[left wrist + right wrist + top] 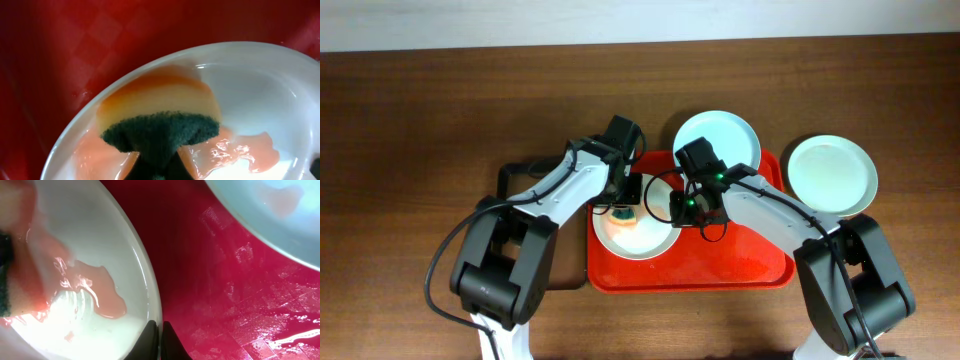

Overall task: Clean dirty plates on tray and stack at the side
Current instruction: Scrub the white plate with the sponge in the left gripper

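A pale plate point(640, 238) lies on the red tray point(740, 268), smeared with pink-red liquid point(250, 152). My left gripper point(623, 208) is shut on a yellow sponge with a green pad point(162, 120) and presses it on this plate point(260, 85). My right gripper point(159, 335) is shut on the plate's right rim point(150, 287); in the overhead view it is at the plate's edge point(682, 207). A second plate point(717, 138) rests on the tray's far rim and shows a faint smear in the right wrist view point(280, 202). A third plate point(832, 175) lies on the table right of the tray.
A smaller black tray point(520, 180) lies left of the red tray, mostly under my left arm. The wooden table point(420, 120) extends on all sides. The red tray's floor point(240, 280) is wet.
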Controlling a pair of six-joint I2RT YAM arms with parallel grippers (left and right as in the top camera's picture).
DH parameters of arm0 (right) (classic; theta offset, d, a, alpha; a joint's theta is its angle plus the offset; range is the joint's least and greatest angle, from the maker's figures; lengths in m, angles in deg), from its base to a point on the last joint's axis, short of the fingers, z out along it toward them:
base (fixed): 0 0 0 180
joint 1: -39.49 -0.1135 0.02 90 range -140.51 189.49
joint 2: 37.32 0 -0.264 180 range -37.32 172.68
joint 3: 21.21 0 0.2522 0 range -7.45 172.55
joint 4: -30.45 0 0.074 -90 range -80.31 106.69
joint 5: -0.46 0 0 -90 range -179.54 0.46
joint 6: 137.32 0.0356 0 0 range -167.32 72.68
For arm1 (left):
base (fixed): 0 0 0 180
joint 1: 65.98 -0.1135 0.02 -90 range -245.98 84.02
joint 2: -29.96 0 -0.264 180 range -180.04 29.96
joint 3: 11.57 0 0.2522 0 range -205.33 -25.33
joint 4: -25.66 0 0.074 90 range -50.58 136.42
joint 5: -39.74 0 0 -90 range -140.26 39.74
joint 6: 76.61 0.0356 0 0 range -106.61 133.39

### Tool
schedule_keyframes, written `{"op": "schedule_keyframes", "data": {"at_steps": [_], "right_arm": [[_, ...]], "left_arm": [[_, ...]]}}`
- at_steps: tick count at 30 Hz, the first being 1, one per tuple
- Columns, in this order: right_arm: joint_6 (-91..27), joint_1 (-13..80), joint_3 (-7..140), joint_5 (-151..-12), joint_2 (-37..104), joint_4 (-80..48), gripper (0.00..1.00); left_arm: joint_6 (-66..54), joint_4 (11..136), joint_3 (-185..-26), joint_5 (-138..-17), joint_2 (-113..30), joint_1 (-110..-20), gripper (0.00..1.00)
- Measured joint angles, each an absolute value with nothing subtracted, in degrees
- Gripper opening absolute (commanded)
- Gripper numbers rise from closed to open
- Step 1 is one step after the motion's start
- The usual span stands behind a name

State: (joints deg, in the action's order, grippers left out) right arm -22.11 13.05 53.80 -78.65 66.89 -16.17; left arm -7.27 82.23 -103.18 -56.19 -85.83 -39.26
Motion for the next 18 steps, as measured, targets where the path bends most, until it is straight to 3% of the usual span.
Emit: {"op": "schedule_keyframes", "data": {"at_steps": [9,18], "right_arm": [[-22.1,13.0,53.8,-78.7,66.9,-16.2,0.04],[-22.1,13.0,53.8,-78.6,66.9,-16.2,0.04]], "left_arm": [[-2.7,87.3,-105.7,-74.4,-87.9,-42.9,0.00],[-5.1,88.0,-101.6,-60.7,-84.3,-43.9,0.00]]}}
